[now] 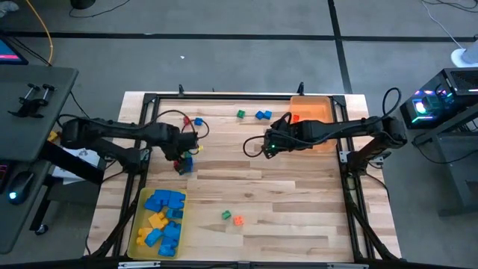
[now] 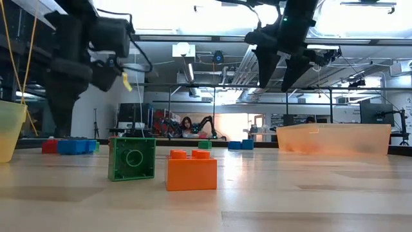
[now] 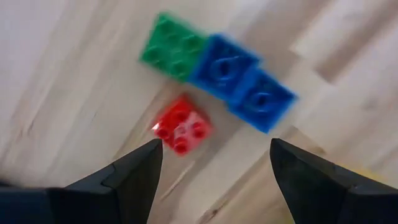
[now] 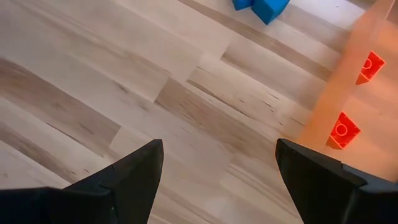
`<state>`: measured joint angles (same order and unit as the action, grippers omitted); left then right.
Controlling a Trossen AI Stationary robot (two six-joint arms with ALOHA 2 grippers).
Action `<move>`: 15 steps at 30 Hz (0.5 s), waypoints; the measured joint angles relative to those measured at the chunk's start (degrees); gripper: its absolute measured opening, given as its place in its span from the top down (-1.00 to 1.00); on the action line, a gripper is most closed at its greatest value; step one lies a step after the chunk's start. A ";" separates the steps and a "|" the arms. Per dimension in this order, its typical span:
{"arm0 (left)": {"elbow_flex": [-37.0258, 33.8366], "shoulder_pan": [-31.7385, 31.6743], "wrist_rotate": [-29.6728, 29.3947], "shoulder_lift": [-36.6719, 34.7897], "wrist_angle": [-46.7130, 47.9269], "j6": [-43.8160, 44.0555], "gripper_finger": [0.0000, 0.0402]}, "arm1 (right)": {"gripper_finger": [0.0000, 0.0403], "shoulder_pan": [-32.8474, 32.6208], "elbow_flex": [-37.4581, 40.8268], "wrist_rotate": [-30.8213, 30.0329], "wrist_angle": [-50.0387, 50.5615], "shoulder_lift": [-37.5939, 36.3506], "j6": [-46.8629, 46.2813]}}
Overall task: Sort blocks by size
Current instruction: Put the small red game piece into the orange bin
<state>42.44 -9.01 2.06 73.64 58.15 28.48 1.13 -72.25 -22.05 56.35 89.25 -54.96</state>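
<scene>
My left gripper (image 3: 214, 163) points down, open, just above a cluster on the table: a red brick (image 3: 181, 127), a green brick (image 3: 173, 46) and two joined blue bricks (image 3: 242, 81). In the high view this cluster (image 1: 185, 163) lies under my left gripper (image 1: 181, 158). My right gripper (image 1: 267, 146) hangs open over bare wood, near the orange tray (image 1: 323, 112). Loose bricks lie apart: a green one (image 1: 226, 215) and an orange one (image 1: 238, 220) near the front, a green (image 1: 240, 114) and two blue (image 1: 263, 115) ones at the far side.
The yellow tray (image 1: 142, 224) at the near left holds several blue and yellow bricks. The orange tray (image 4: 348, 93) holds two small red bricks (image 4: 343, 130). A blue brick (image 1: 199, 122) lies beyond the left arm. Black frame rails run along the table's edges.
</scene>
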 joint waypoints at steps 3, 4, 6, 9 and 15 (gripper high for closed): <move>0.00 -2.62 -0.43 2.50 2.12 2.08 -0.40 | -0.52 0.00 0.00 -0.01 -0.01 0.00 0.54; 0.00 -3.15 -0.46 3.23 2.49 2.71 -0.40 | -0.52 0.00 0.00 -0.01 -0.01 0.00 1.04; -0.02 -3.71 -0.52 4.43 2.24 5.14 -0.40 | -0.52 0.00 0.00 -0.01 -0.01 0.00 1.46; -0.02 -3.37 -0.93 5.77 1.09 11.20 -0.40 | -0.52 0.00 0.00 -0.02 0.02 -0.02 1.49; -2.44 -1.74 -3.04 6.30 -3.44 22.73 -0.40 | -0.52 0.00 0.00 -0.08 0.05 -0.02 1.52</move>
<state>39.99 -10.75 -0.98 79.94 54.70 51.22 1.13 -72.25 -22.13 56.40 89.23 -53.44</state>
